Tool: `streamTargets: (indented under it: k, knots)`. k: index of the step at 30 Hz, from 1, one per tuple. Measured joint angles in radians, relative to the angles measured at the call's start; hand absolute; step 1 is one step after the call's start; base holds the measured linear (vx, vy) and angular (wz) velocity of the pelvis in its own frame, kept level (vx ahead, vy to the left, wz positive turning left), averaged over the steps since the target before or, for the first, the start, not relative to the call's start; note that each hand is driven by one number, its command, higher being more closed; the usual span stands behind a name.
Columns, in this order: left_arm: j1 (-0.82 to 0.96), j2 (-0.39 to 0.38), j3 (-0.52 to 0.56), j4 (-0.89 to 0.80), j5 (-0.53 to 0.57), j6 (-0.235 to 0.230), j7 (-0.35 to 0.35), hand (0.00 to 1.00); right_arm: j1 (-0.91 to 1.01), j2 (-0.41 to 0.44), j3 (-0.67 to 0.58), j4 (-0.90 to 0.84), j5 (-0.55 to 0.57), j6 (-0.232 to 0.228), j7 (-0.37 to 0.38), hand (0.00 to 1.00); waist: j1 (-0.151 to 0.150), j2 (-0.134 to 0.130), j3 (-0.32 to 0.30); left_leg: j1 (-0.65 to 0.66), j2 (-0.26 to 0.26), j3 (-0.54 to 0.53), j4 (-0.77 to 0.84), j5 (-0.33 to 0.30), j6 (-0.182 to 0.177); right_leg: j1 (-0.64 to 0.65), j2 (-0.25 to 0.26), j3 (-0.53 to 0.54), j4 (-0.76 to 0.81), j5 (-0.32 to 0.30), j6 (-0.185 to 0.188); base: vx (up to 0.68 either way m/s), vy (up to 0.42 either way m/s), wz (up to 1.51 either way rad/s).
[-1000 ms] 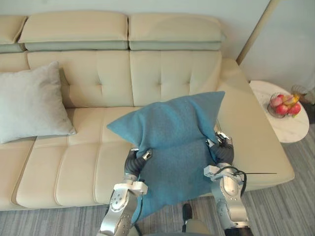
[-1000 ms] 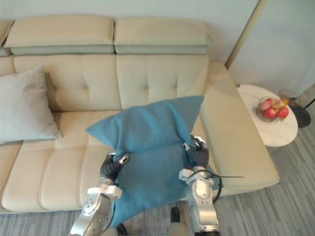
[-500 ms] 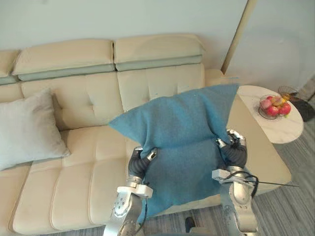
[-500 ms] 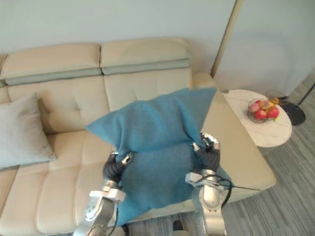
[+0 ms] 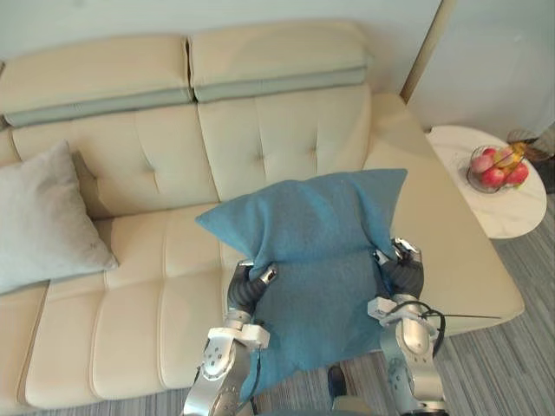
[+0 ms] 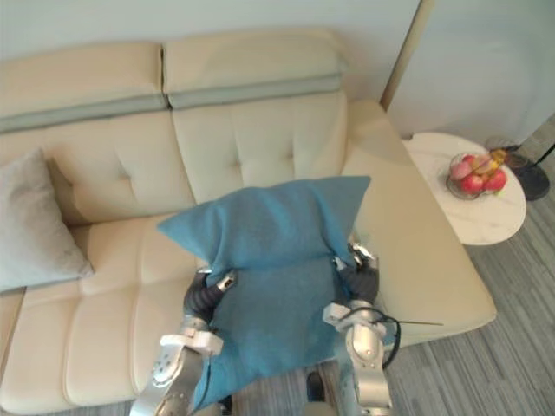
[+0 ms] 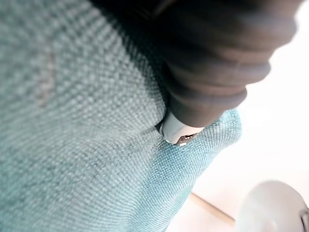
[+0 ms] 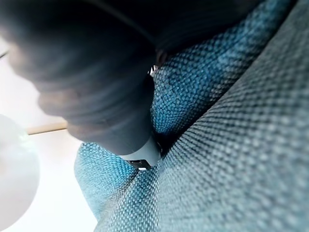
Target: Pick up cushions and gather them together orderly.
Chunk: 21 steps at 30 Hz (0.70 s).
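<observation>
Since half a second ago, the blue cushion's (image 5: 316, 243) top edge has sunk closer to the hands. Low in the frame's centre, the left hand (image 5: 249, 284) and right hand (image 5: 401, 270) each pinch one side of it, with cloth bunched at each grip. It hangs before the sofa (image 5: 130, 295). At far left leans a grey cushion (image 5: 43, 217).

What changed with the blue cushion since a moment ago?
Nothing was grabbed or let go. The left hand and right hand still grip the blue cushion by its sides, above the sofa seat. The whole view shifted, so the camera moved, and the blue cushion moved with the hands. The grey cushion stays at the sofa's left end.
</observation>
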<state>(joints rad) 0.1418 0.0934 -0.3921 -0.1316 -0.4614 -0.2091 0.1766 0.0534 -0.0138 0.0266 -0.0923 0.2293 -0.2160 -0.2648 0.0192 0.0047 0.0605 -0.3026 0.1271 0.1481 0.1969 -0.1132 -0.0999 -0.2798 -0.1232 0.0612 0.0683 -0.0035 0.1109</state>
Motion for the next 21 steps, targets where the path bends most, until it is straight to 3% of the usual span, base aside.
streamTargets:
  k: [6, 10, 11, 16, 20, 21]
  knots:
    - [-0.350, -0.002, 0.045, 0.014, 0.072, -0.031, 0.167, 1.00, -0.292, -0.009, 0.009, -0.005, -0.079, -0.005, -0.166, 1.00, 0.022, 0.000, 0.023, -0.233, 0.003, -0.010, 0.086, 0.013, 0.010, -0.231, -0.002, -0.009, 0.099, 0.002, 0.000, -0.14, 0.000, 0.07]
    - [-0.705, 0.009, 0.096, 0.148, 0.107, -0.068, 0.280, 1.00, -0.617, -0.031, -0.036, 0.099, -0.118, -0.006, -0.266, 1.00, 0.028, 0.002, 0.056, -0.360, 0.001, -0.035, 0.101, 0.050, 0.008, -0.346, -0.003, -0.031, 0.122, 0.023, -0.002, -0.12, 0.004, 0.16]
    - [-0.868, 0.041, 0.106, 0.220, 0.106, -0.074, 0.322, 1.00, -0.773, -0.046, -0.063, 0.164, -0.123, -0.005, -0.303, 1.00, 0.031, 0.003, 0.066, -0.421, 0.003, -0.047, 0.092, 0.076, 0.008, -0.406, -0.003, -0.034, 0.119, 0.041, -0.003, -0.11, 0.007, 0.12]
    - [-1.222, 0.085, 0.184, 0.449, 0.103, -0.079, 0.355, 1.00, -1.104, -0.079, -0.114, 0.349, -0.132, 0.004, -0.361, 1.00, 0.033, 0.002, 0.134, -0.497, 0.000, -0.050, 0.024, 0.148, 0.002, -0.507, -0.005, -0.041, 0.113, 0.076, -0.005, -0.07, 0.000, 0.08]
    - [-1.428, 0.082, 0.264, 0.587, 0.070, -0.079, 0.370, 1.00, -1.336, -0.124, -0.139, 0.493, -0.132, 0.025, -0.380, 1.00, 0.033, 0.006, 0.152, -0.593, 0.005, -0.069, -0.014, 0.194, -0.007, -0.608, -0.002, -0.060, 0.112, 0.091, -0.012, -0.04, -0.011, 0.11]
    - [-1.463, 0.076, 0.280, 0.623, 0.064, -0.079, 0.371, 1.00, -1.381, -0.146, -0.139, 0.526, -0.132, 0.030, -0.383, 0.00, 0.034, 0.005, 0.165, -0.603, 0.006, -0.074, -0.025, 0.202, -0.010, -0.618, -0.001, -0.065, 0.111, 0.091, -0.012, -0.01, -0.028, 0.14]
